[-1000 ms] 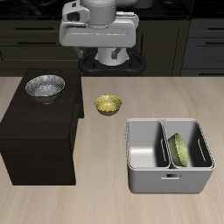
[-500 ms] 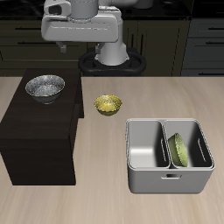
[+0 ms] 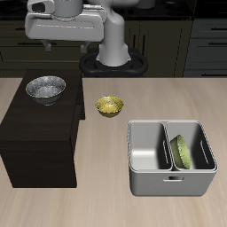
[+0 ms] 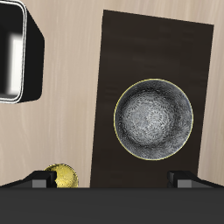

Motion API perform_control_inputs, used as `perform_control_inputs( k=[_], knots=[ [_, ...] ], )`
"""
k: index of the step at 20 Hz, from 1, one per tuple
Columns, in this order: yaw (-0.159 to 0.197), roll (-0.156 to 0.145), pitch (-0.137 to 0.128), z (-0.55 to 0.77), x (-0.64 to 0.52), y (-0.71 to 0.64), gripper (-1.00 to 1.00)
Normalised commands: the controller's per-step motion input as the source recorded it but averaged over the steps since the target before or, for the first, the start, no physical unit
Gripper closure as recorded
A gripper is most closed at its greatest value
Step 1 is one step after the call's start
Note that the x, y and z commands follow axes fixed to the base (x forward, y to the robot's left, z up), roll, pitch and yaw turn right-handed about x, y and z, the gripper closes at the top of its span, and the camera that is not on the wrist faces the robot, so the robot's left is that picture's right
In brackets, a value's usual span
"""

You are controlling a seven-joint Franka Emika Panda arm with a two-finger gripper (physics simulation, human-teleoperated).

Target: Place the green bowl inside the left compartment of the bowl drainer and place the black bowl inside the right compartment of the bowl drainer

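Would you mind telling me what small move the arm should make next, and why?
Probably move the claw further left in the exterior view, toward the black bowl. The green bowl already leans inside the drainer, while the black one sits on the dark stand, ahead of the claw and to its right in the wrist view.

a simulated kitchen is showing here: dark cabinet fronts with bar handles are running behind a pale wood worktop, which is carrying a metal bowl drainer and bowls.

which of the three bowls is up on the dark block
The black bowl, silvery-grey and speckled. The golden bowl sits on the table, and the green bowl leans inside the bowl drainer.
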Motion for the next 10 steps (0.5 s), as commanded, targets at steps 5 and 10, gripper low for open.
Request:
perform_control_inputs(
  k=[5,10],
  knots=[
    [0.051,0.032,-0.023,0.11,-0.03,-0.10,-1.00],
    [0.008,0.022,-0.023,0.11,0.00,-0.05,-1.00]
  ],
)
